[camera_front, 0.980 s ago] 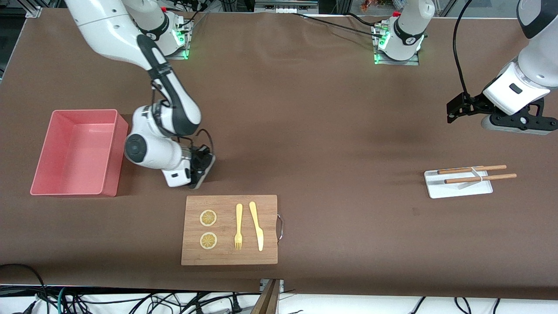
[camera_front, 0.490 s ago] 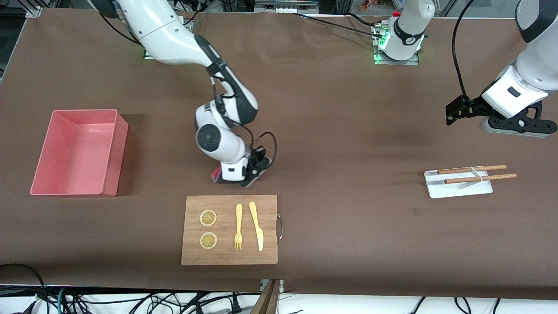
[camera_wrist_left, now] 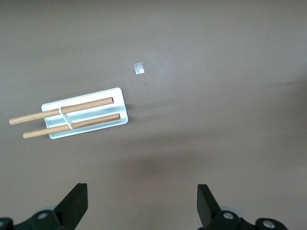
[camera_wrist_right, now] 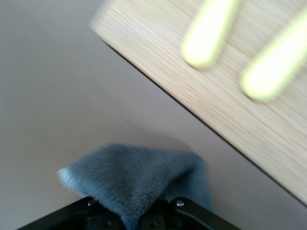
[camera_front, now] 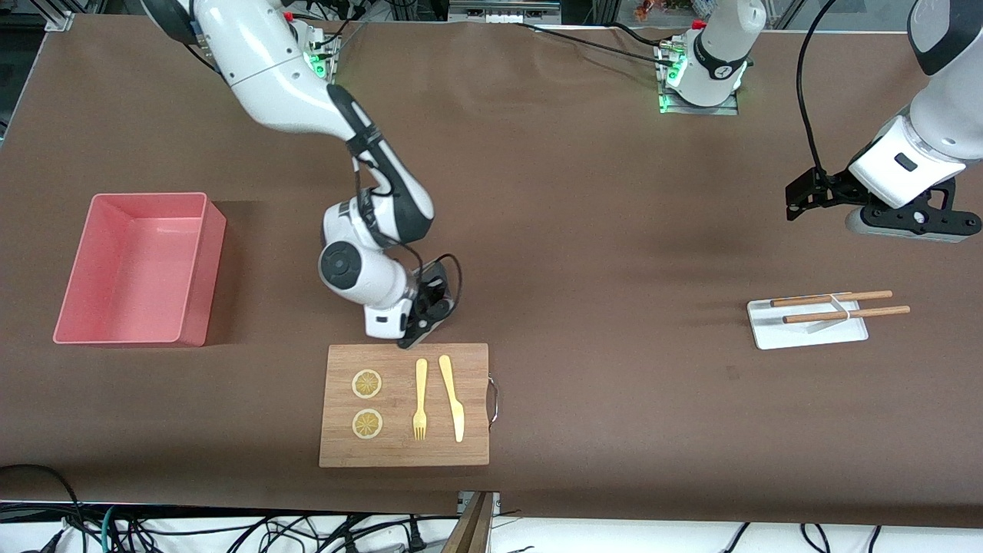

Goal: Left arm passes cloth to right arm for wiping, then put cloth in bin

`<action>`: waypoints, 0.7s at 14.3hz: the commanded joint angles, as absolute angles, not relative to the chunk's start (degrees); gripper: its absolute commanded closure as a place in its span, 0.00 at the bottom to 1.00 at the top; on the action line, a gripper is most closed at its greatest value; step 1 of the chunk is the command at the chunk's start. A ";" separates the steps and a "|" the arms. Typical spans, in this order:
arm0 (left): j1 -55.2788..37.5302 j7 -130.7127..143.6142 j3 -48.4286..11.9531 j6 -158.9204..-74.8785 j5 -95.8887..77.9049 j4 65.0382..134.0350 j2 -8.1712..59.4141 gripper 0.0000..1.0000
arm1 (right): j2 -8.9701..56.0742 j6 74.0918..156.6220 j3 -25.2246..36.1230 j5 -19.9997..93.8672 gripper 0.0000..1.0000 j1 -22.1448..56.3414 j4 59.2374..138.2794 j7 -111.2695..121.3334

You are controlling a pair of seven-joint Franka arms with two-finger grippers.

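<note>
My right gripper [camera_front: 415,332] is low over the table, just at the wooden cutting board's [camera_front: 403,403] edge that lies farthest from the front camera. It is shut on the cloth [camera_wrist_right: 136,178], a grey-blue fuzzy rag that bulges out from the jaws in the right wrist view, where the right gripper [camera_wrist_right: 144,216] sits right over it. In the front view the hand hides the cloth. The pink bin [camera_front: 198,307] stands empty toward the right arm's end. My left gripper [camera_front: 910,223] waits open and empty up in the air, over the table beside the white tray; its fingers [camera_wrist_left: 76,203] stand wide apart.
The cutting board [camera_wrist_right: 225,103] holds two lemon slices [camera_front: 367,384], a yellow fork [camera_front: 420,398] and a yellow knife [camera_front: 452,396]. A small white tray [camera_front: 806,332] with two wooden sticks [camera_front: 833,298] lies toward the left arm's end, also in the left wrist view [camera_wrist_left: 117,98].
My right gripper with the cloth swept from beside the bin toward the left arm's end, then back a little and closer to the cutting board. The left arm barely moved.
</note>
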State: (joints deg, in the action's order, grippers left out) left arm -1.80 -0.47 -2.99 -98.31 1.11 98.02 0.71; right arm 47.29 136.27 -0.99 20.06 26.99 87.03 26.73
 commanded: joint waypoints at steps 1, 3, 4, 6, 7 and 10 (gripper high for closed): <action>-2.02 -0.44 -2.55 -97.65 0.53 98.44 0.35 0.00 | 45.97 135.97 -1.58 19.78 1.00 23.39 89.38 32.50; -2.11 -0.44 -2.64 -97.65 0.18 98.35 0.35 0.00 | 44.13 135.97 -1.67 19.78 1.00 19.79 92.71 38.20; -2.11 -0.53 -2.64 -97.56 0.18 98.35 0.35 0.00 | 43.43 135.97 -1.67 19.78 1.00 17.86 94.81 42.15; -2.11 -0.61 -2.64 -97.56 0.09 98.35 0.35 0.00 | 41.32 135.97 -1.67 19.69 1.00 13.29 99.03 50.15; -2.11 -0.62 -2.64 -97.56 0.09 98.35 0.35 0.00 | 40.18 135.97 -1.67 19.69 1.00 10.84 101.14 53.75; -2.02 -0.70 -2.64 -97.47 0.09 98.35 0.35 0.00 | 36.49 135.79 -1.58 18.29 1.00 4.59 107.21 62.82</action>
State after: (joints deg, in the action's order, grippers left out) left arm -1.81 -0.47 -2.97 -97.91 1.11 98.06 0.72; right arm 39.42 134.89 -1.17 20.15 8.71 99.90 56.93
